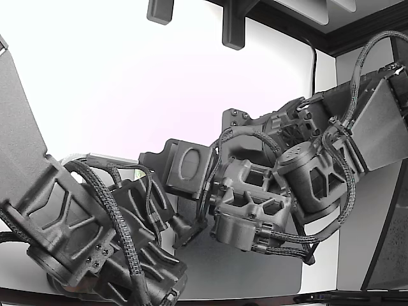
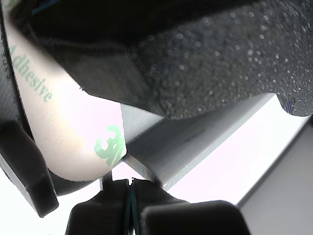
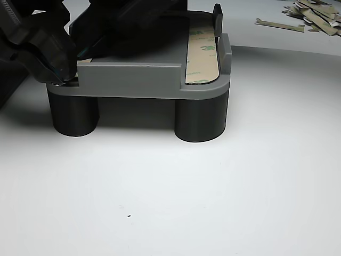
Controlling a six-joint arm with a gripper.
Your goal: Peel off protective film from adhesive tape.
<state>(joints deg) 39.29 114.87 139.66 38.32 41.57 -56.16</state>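
The grey fixture (image 3: 133,80) on the desk (image 3: 213,186) cradles the adhesive tape strip (image 3: 202,56) at its 3 o'clock edge, steadying it for peeling. The end effector (image 3: 58,74) works the fixture's 9 o'clock corner; I cannot tell whether it grips film. Discarded film strips (image 3: 311,13) lie at 1 o'clock.

It looks like a robotics lab or test bench: a bare white desk (image 3: 213,202) carries a grey printed fixture (image 3: 133,80), with peeled film scraps (image 3: 311,13) piled at the far right.
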